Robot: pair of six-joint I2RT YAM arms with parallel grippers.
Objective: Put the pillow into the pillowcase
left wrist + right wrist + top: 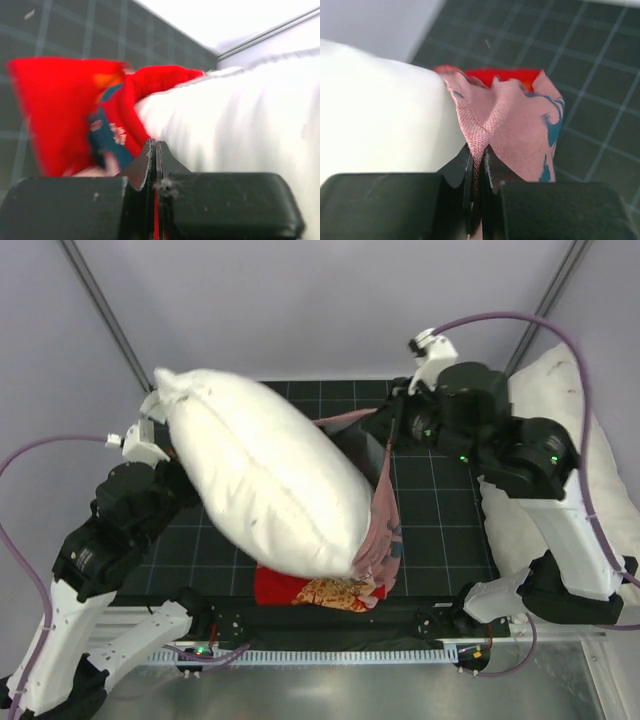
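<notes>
My right gripper (477,152) pinches a pink fold of the pillowcase (520,120), the pillow (380,115) just beside it. My left gripper (152,147) is closed tight beside the pillow; the case's print is too blurred to read.

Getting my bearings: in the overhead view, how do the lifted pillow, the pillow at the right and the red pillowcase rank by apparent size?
Largest: lifted pillow, though it is held nearer the camera.
Next: right pillow, partly hidden.
Smallest: pillowcase, mostly behind the lifted pillow.
</notes>
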